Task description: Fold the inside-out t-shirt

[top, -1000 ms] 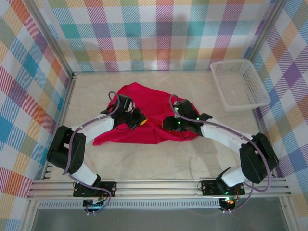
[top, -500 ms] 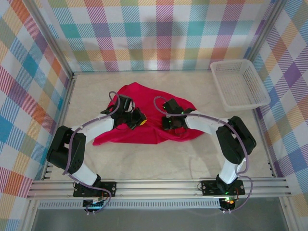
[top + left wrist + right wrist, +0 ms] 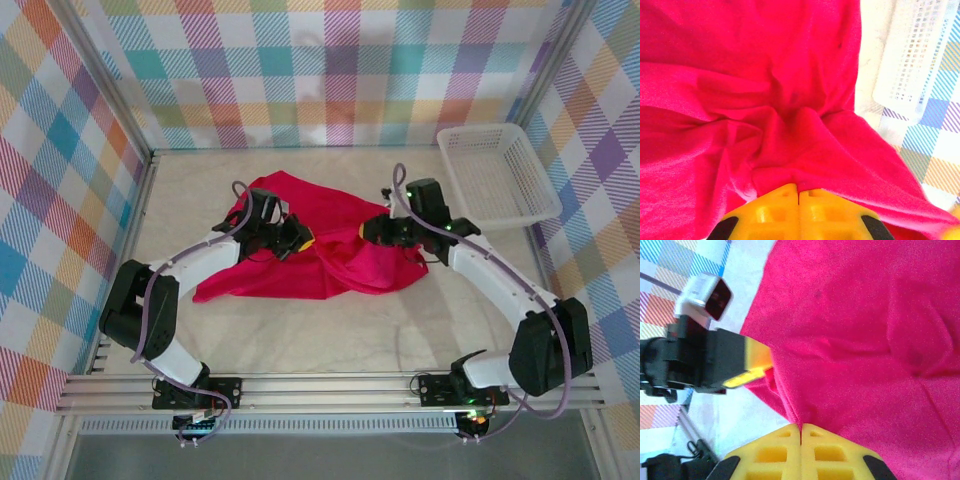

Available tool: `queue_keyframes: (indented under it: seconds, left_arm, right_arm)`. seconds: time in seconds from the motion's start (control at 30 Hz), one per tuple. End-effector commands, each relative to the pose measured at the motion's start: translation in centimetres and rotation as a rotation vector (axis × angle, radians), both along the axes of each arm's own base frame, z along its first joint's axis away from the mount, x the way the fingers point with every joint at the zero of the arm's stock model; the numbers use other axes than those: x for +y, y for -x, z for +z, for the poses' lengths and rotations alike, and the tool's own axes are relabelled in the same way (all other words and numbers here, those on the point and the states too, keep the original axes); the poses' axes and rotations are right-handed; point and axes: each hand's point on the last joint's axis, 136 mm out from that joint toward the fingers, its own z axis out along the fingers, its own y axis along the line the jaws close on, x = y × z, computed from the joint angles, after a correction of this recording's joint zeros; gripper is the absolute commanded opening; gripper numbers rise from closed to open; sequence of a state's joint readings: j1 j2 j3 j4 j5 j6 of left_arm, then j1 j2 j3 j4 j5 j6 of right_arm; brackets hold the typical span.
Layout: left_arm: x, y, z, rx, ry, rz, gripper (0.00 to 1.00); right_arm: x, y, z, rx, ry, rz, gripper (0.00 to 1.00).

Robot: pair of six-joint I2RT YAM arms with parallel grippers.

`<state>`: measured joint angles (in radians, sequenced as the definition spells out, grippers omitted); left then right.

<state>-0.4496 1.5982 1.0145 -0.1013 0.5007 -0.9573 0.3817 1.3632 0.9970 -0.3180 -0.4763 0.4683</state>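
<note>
**Both tools pinched shut on the red t-shirt**

My left tool [image 3: 297,240] is closed on the inside-out t-shirt [image 3: 300,278]. In the left wrist view its yellow fingers [image 3: 772,212] meet with no gap, and the cloth gathers into creases that run right up to their tips. My right tool [image 3: 368,229] is clamped the same way. Its yellow fingers [image 3: 772,452] are pressed together, with a ridge of the red fabric caught where they meet.

The two tools sit near each other over the middle of the shirt, pointing toward one another. The shirt lies wrinkled and bunched on the counter [image 3: 350,330], roughly at its centre. A white plastic basket [image 3: 456,180] stands in the far right corner, apart from the cloth.
</note>
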Motion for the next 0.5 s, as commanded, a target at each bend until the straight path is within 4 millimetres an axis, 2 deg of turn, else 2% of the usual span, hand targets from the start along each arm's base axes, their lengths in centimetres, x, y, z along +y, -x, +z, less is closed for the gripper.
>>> queue_keyframes:
  seconds: [0.0,0.13,0.2,0.33,0.4,0.47]
  left_arm:
    - [-0.4,-0.4,-0.7,0.029,-0.003,0.01,0.0]
    - [-1.9,-0.5,-0.6,0.028,0.002,-0.018,0.0]
    - [-2.9,-0.5,-0.7,0.033,0.01,-0.035,0.0]
    - [-3.5,-0.9,-1.4,0.046,0.016,-0.032,0.0]
    - [-3.5,-1.0,-1.7,0.053,0.013,-0.031,0.0]
    - [-3.6,-1.2,-1.8,0.056,0.012,-0.03,0.0]
  right_arm:
    - [0.4,0.8,-2.0,0.13,-0.105,0.053,0.0]
    - [-1.8,-2.1,-5.9,0.168,0.072,-0.087,0.0]
    - [-3.2,-4.4,-7.2,0.159,0.174,-0.172,0.05]
    - [-3.6,-8.4,-7.5,0.128,0.244,-0.241,0.21]
    - [-3.6,-9.0,-7.1,0.154,0.262,-0.249,0.22]
    - [-3.6,-8.4,-6.0,0.169,0.268,-0.26,0.3]
